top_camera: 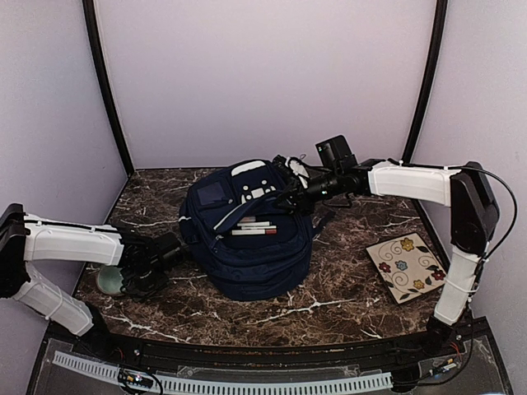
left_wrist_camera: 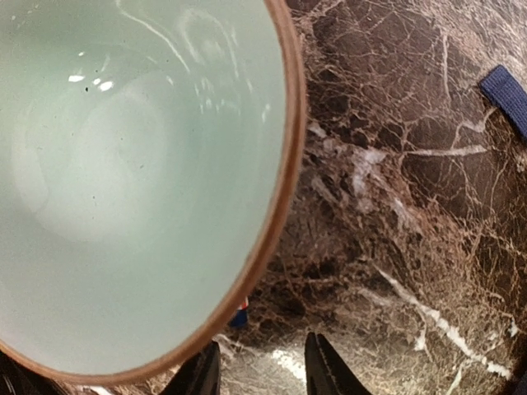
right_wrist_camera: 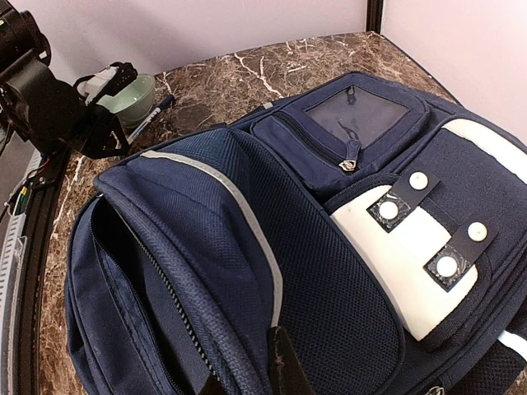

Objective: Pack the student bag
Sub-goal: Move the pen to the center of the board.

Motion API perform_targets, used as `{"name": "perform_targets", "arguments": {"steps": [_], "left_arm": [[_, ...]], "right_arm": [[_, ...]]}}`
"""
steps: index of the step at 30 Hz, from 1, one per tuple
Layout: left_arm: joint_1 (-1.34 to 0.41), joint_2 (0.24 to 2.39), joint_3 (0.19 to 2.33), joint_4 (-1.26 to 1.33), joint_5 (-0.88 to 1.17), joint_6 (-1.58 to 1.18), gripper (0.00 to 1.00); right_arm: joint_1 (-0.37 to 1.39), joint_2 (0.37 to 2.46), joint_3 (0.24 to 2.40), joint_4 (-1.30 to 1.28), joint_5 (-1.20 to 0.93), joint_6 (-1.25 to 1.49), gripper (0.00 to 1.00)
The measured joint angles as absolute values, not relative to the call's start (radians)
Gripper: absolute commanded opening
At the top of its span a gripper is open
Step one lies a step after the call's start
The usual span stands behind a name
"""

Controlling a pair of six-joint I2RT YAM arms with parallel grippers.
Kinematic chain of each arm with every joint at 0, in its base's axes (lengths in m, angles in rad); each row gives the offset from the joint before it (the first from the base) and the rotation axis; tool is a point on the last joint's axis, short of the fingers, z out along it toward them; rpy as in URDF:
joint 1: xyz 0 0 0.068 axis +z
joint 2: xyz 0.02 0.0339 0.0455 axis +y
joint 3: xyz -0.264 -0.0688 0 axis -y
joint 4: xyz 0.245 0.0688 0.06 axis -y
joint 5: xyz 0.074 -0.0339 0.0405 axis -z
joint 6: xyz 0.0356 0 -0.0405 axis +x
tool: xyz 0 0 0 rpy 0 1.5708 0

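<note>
Item: backpack [top_camera: 247, 234], navy with white trim. It lies at the centre of the bench [top_camera: 329, 304] with its front face up. The main opening gapes toward 6 o'clock. The far side and underside are hidden by its own bulk.

Contents visible: pens [top_camera: 251, 226], white barrels lying side by side in the open pocket. Their number is hard to make out, and the deeper part of the pocket is dark.

Right tool [top_camera: 286, 200]: at the backpack's 1 o'clock edge, closed on the fabric lip of the opening. In the right wrist view only a dark fingertip shows at 6 o'clock, cut off by the frame, with the lip running up to it.

Left tool [left_wrist_camera: 263, 374]: low at 9 o'clock of the backpack, well apart from it. Its fingertips stand apart with bare bench between them, holding nothing. Only the tips show, as the rest is cut off at the lower edge of the left wrist view.

Bowl [left_wrist_camera: 123, 164]: pale green inside with a brown rim, at 8 o'clock of the backpack. Its rim is just beside the left fingertip, and contact cannot be told. From above the arm covers most of it.

Loose pen [right_wrist_camera: 152, 118]: on the bench beside the bowl. Part of it is hidden under the bowl's rim in the left wrist view.

Strap [left_wrist_camera: 504, 92]: a blue end at 2 o'clock in the left wrist view, with the rest out of frame.

Tile [top_camera: 406, 267]: flower pattern, flat on the bench at 4 o'clock of the backpack
</note>
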State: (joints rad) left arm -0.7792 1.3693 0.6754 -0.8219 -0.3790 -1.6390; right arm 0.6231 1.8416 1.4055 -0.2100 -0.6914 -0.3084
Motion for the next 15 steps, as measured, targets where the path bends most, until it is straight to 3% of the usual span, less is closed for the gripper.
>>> {"name": "perform_targets", "arguments": {"steps": [15], "left_arm": [[-0.726,1.39,0.644,-0.775,-0.39,-1.626,0.28]], "right_arm": [[0.623,1.85,1.406,-0.21,-0.701,-0.308,0.0]]}}
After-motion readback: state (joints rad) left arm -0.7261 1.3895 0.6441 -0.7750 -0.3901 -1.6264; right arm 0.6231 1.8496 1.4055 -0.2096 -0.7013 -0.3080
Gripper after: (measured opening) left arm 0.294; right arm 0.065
